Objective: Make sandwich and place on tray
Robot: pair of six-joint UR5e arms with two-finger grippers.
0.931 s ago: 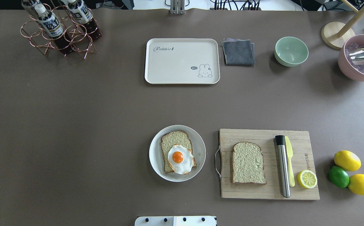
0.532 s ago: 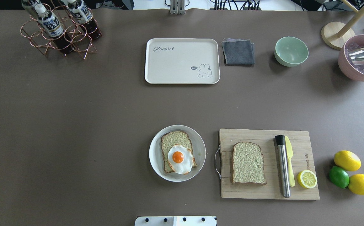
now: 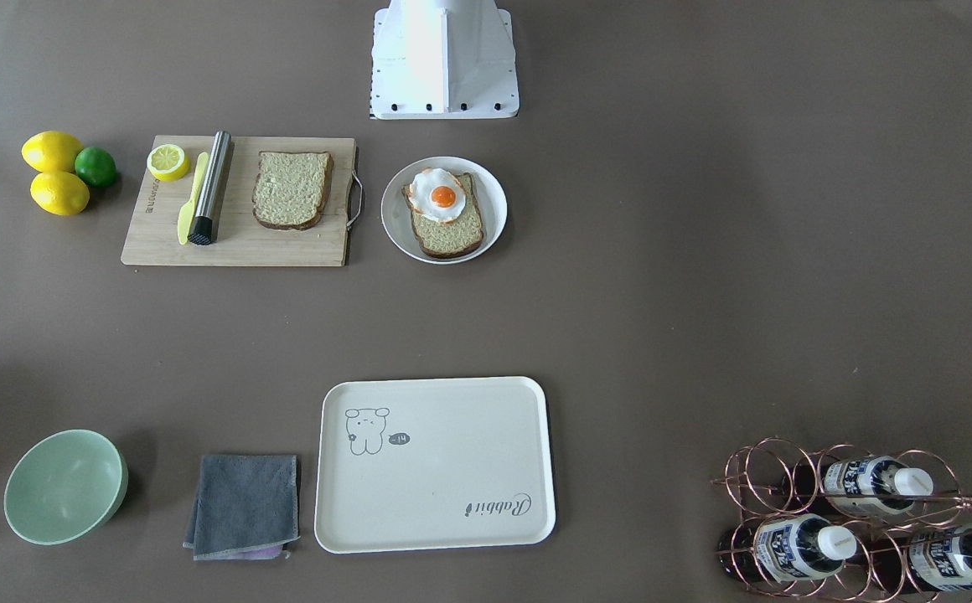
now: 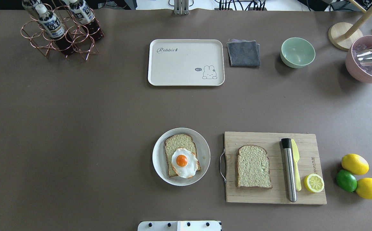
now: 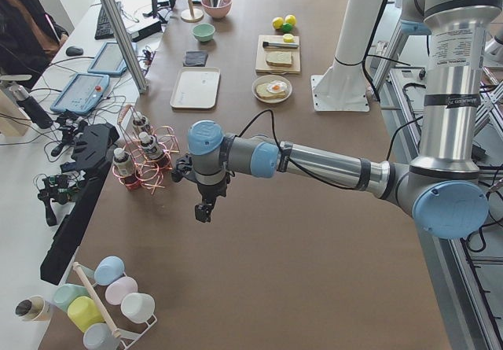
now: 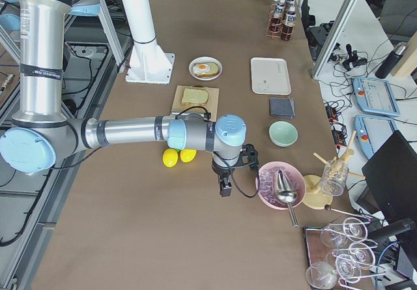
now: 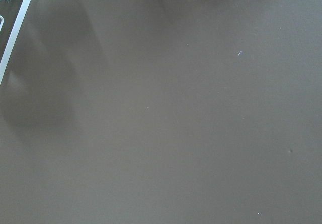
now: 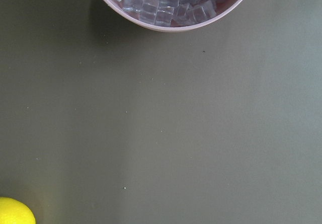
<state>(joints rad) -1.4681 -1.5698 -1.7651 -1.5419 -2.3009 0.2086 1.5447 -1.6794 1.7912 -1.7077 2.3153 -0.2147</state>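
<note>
One bread slice (image 4: 178, 144) lies on a round white plate (image 4: 158, 157) with a fried egg (image 4: 182, 162) on its near half. A second bread slice (image 4: 253, 166) lies bare on the bamboo cutting board (image 4: 269, 141). The cream tray (image 4: 179, 67) lies empty at the far middle. My left gripper (image 5: 203, 210) hangs over the table's left end near the bottle rack. My right gripper (image 6: 225, 187) hangs over the right end between the lemons and the pink bowl. Both show only in the side views, so I cannot tell whether they are open or shut.
On the board lie a steel muddler (image 4: 289, 170), a yellow knife (image 4: 296, 166) and a lemon half (image 4: 314, 183). Two lemons and a lime (image 4: 346, 180) sit to its right. A grey cloth (image 4: 243, 53), green bowl (image 4: 297, 52), pink ice bowl (image 8: 171, 2) and bottle rack (image 4: 61, 30) line the far side.
</note>
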